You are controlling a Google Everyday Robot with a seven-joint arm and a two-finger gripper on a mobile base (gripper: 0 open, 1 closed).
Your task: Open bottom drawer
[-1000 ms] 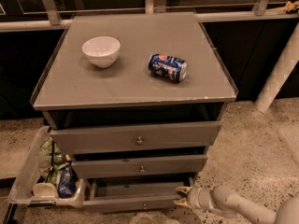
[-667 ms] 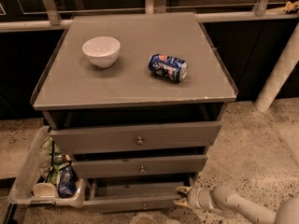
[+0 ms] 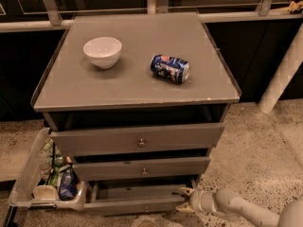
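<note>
The bottom drawer (image 3: 137, 205) is the lowest of three grey drawers and stands pulled out a little, its shallow box showing behind the flat front. A small brass knob (image 3: 146, 208) sits at the front's centre. My gripper (image 3: 182, 200) is at the drawer's right end, its pale fingertips against the right edge of the front. The arm comes in from the lower right.
On the cabinet top (image 3: 137, 86) stand a white bowl (image 3: 102, 51) and a blue soda can (image 3: 170, 68) lying on its side. The top drawer (image 3: 137, 139) and middle drawer (image 3: 142, 167) are above. A clear bin (image 3: 45, 183) with bottles sits at the lower left.
</note>
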